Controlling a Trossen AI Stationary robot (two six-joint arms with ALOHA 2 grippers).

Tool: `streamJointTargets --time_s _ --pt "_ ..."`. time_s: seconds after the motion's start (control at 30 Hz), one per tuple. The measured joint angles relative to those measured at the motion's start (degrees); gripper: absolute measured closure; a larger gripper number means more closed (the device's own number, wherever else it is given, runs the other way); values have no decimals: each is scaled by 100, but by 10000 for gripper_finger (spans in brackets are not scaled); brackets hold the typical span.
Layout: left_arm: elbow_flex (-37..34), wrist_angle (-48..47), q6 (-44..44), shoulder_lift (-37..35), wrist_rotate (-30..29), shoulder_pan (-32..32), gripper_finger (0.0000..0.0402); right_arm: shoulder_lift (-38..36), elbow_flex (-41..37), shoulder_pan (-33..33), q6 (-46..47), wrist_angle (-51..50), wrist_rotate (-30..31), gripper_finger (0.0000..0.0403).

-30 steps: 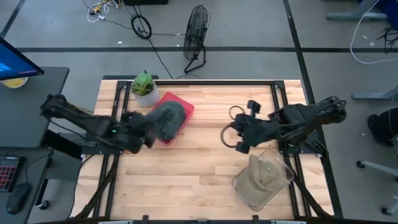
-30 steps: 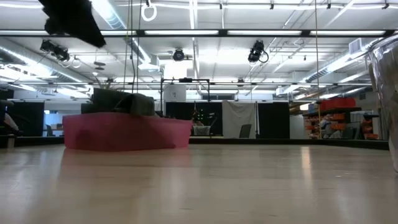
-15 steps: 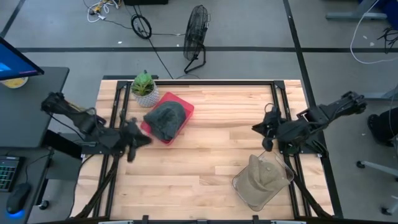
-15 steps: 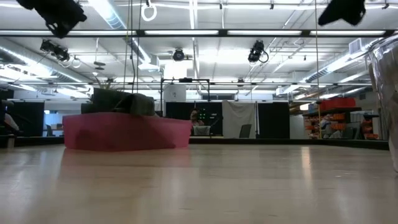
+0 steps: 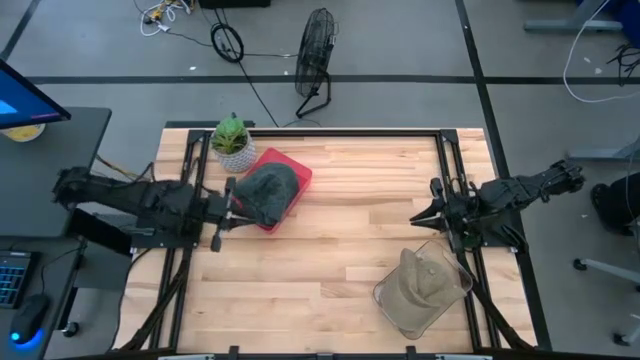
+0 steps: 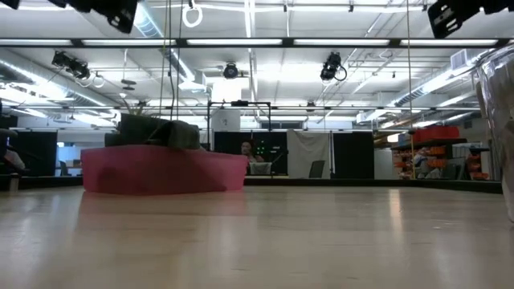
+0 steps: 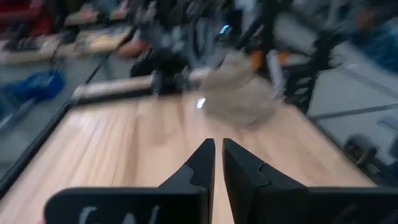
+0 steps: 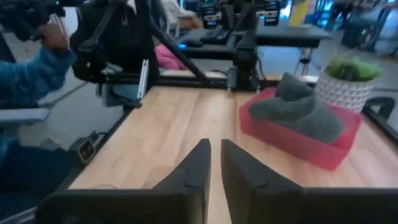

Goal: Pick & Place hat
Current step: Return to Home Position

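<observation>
A dark grey hat (image 5: pixel 266 191) lies in a red tray (image 5: pixel 296 171) at the table's far left; both also show in the right wrist view, the hat (image 8: pixel 303 109) resting in the tray (image 8: pixel 292 138). A tan hat (image 5: pixel 418 286) sits inside a clear container (image 5: pixel 452 283) near the right front. My left gripper (image 5: pixel 224 205) hovers just left of the tray, fingers shut (image 7: pixel 218 163) and pointing toward the table's right. My right gripper (image 5: pixel 418 216) hovers at the right side, just beyond the container, shut (image 8: pixel 215 163) and pointing left.
A potted plant (image 5: pixel 232 139) stands beside the tray's far-left corner. Bare wood lies between the tray and the container. In the low view the tray (image 6: pixel 165 169) stands at the left and the container wall (image 6: pixel 499 120) at the right edge. A person's blue sleeve (image 8: pixel 34 70) shows beyond the table.
My left arm has risen a little beside the grey hat and now points level at the tray. My right arm has withdrawn from the table's middle toward the right edge. Both hats stay where they were.
</observation>
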Motion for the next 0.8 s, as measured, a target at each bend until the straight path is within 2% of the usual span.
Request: streamJointTargets --time_s 0.1,0.27,0.4,0.53,0.8 --pt "10 156 320 -194 740 606 376 -329 -305 -188 -1 406 -16 360" --pt "7 -260 448 -722 805 1558 387 -736 -658 -432 -293 533 -323 360" --pt "7 -751 156 -1065 1407 2096 394 -1052 -999 -562 -475 958 -403 360" --pt "-231 -375 -127 -1128 1748 2282 397 -1230 -1527 -671 -569 1727 -707 360" --pt "-1677 838 7 -1574 1709 2394 390 -1539 -2062 -789 -363 2071 -704 360"
